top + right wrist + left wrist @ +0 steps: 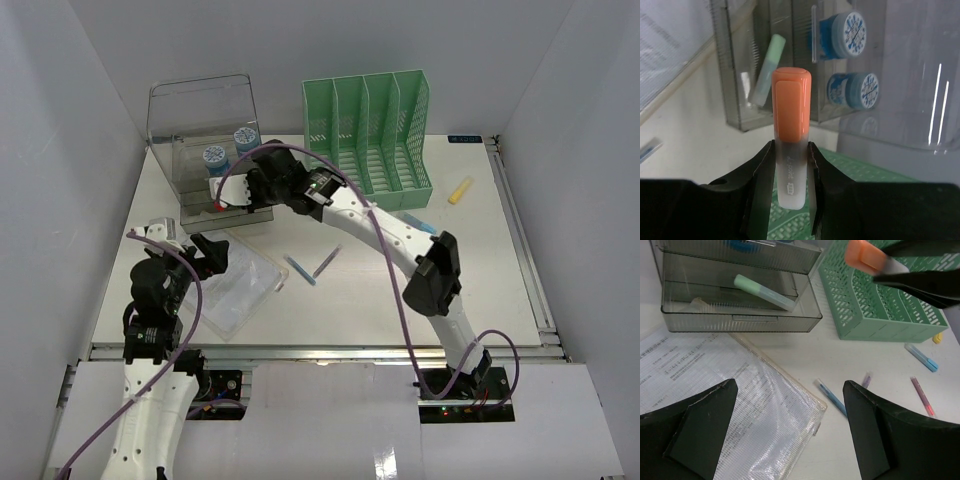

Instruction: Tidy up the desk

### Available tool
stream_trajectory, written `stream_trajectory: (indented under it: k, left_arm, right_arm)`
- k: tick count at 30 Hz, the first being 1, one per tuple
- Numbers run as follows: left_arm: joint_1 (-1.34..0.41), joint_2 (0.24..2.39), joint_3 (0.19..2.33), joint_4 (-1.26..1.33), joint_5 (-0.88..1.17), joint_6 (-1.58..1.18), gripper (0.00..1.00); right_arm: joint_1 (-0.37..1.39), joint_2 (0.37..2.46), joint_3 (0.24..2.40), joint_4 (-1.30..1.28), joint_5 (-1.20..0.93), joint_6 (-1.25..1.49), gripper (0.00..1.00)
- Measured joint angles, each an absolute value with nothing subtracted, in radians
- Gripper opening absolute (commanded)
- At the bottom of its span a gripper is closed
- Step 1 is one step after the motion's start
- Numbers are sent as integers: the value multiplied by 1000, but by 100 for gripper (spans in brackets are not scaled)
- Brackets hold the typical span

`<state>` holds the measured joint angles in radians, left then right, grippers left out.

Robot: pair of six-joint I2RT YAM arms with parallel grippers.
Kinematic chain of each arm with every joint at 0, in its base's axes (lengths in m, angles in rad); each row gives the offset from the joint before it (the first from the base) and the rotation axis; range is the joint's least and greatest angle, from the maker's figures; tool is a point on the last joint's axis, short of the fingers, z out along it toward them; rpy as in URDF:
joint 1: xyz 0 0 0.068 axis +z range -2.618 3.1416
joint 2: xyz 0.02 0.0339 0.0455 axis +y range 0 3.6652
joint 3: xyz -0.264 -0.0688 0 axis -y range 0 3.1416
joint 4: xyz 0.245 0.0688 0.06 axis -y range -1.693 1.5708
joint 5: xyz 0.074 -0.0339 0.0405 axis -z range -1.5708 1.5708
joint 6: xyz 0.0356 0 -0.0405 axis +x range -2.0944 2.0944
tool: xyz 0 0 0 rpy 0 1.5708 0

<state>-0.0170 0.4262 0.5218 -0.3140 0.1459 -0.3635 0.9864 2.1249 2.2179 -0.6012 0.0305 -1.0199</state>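
The white desk (400,300) carries scattered stationery. My right gripper (791,162) is shut on an orange-capped highlighter (791,110), held cap-forward just in front of the clear drawer box (205,150); from the left wrist view the highlighter (867,257) hangs above the green rack. A drawer of the box (740,322) holds a pale green highlighter (765,290). My left gripper (790,385) hovers open over a clear zip pouch (740,405) with a printed sheet inside, nothing between its fingers.
A green slotted file rack (370,130) stands at the back. Loose on the desk lie a blue pen (298,270), a purple pen (327,260) and a yellow highlighter (460,190). Two blue-lidded round pots (847,35) sit in the box's upper part.
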Motion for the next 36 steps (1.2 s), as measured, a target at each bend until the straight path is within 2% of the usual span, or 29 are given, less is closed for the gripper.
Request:
stream_trajectory:
  k: [6, 8, 9, 10, 12, 14, 16, 22, 26, 31, 34, 36]
  left_arm:
    - [-17, 383, 523, -333, 72, -368, 98]
    - [-17, 369, 523, -335, 59, -371, 98]
    - [-17, 362, 523, -335, 54, -371, 98]
    - [-17, 356, 523, -335, 49, -372, 98]
    - [-17, 348, 523, -334, 43, -374, 98]
    - [-17, 346, 523, -334, 41, -375, 98]
    - [-17, 346, 523, -333, 41, -375, 98]
    - [-17, 345, 523, -329, 46, -375, 98]
    - [-17, 346, 523, -325, 68, -374, 98]
    - [-17, 347, 521, -297, 143, -374, 98]
    - [-17, 355, 517, -274, 209, -372, 98]
    - [-17, 367, 517, -258, 258, -369, 98]
  right_arm:
    - [1005, 2280, 2167, -295, 92, -1086, 12]
    - [1011, 2328, 2165, -215, 103, -1086, 16]
    - [1011, 2349, 2172, -183, 107, -1084, 28]
    - [1013, 2370, 2180, -144, 111, -1081, 31]
    - [1016, 2397, 2185, -76, 121, -1074, 70]
    - [1017, 2408, 2184, -32, 127, -1065, 87]
    - [1017, 2410, 2183, 5, 128, -1053, 98]
    - [1016, 2399, 2154, 47, 125, -1016, 95]
    - [1003, 2347, 2135, -82, 60, -976, 93]
    - [936, 2110, 2031, -353, -230, -945, 97]
    - [812, 1913, 1923, -477, -418, -915, 100]
    - [685, 1796, 1824, -522, -529, -886, 97]
